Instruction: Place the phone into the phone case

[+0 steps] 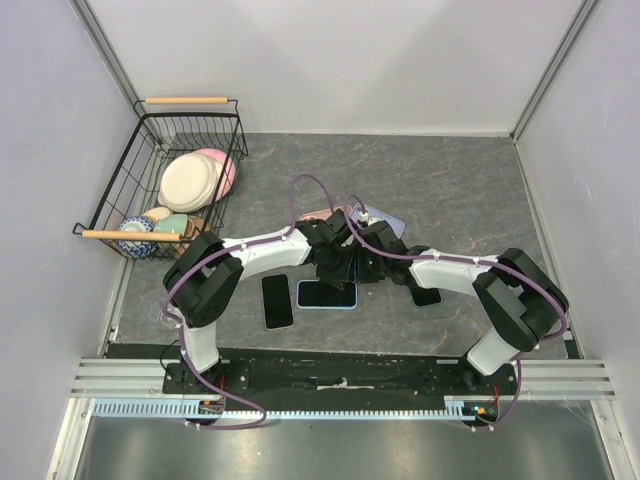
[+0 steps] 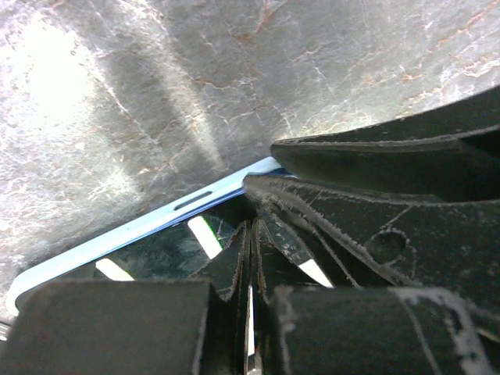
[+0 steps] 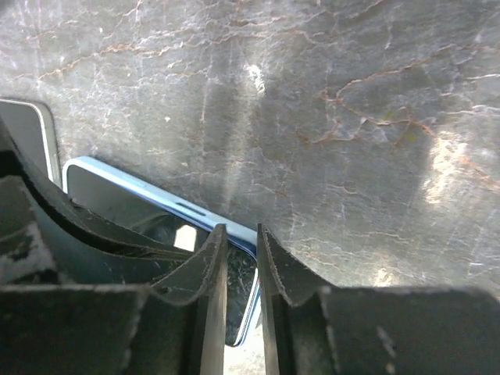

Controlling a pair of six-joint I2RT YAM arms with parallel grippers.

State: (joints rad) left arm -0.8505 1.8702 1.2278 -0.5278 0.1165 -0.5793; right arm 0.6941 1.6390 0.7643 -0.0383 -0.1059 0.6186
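The phone lies flat on the grey marbled table, near the middle and a little toward the near edge, screen up with ceiling lights mirrored in it. A pale blue rim runs round it (whether that is a case or the phone's own frame cannot be told). Both arms reach in over it from either side. The left gripper sits above the phone's far edge; in its wrist view the left gripper is closed to a hairline slit, holding nothing, its tips low over the glass of the phone, though contact cannot be judged. The right gripper is just beside it. Seen from its own wrist, the right gripper is nearly closed too, with only a narrow empty slot between the fingers, above the blue edge of the phone. A second dark handset lies just left of the phone, apart from it. A translucent flat piece shows beyond the grippers. At the far left stands a wire basket with plates in it.
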